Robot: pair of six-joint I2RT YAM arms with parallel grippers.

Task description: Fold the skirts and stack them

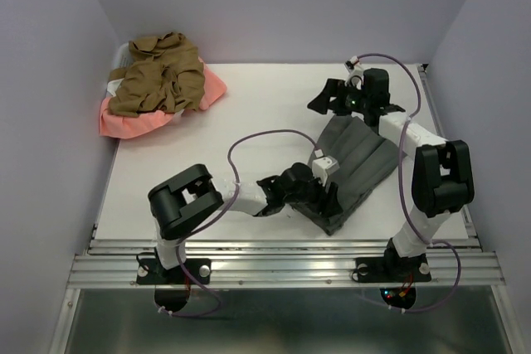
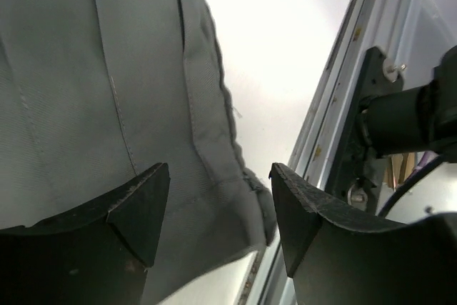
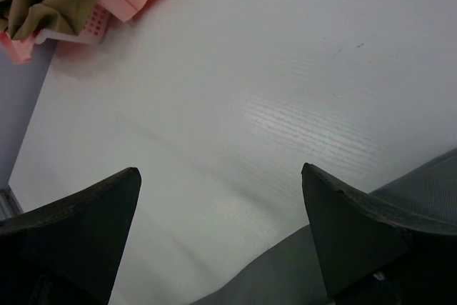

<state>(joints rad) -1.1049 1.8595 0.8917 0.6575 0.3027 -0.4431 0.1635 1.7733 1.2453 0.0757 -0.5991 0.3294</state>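
A grey skirt (image 1: pixel 358 162) lies flat on the right half of the white table (image 1: pixel 249 113). My left gripper (image 1: pixel 329 199) hovers low over its near-left corner, open. In the left wrist view the grey skirt (image 2: pixel 100 83) fills the left side, and its hemmed corner sits below the gap of that gripper (image 2: pixel 220 201) without being pinched. My right gripper (image 1: pixel 326 99) stands wide open just off the skirt's far-left edge. The right wrist view shows bare table between the jaws of the right gripper (image 3: pixel 221 191) and the grey skirt (image 3: pixel 285 276) at the bottom edge. A tan-brown skirt (image 1: pixel 159 74) lies crumpled on a salmon-pink skirt (image 1: pixel 129 123) at the far left.
The two piled skirts rest on a white lattice basket (image 3: pixel 93 23) in the far-left corner against the wall. The table's metal edge rail (image 2: pixel 335 126) and the right arm's base (image 2: pixel 400 116) lie just beyond the grey skirt's corner. Purple walls enclose three sides.
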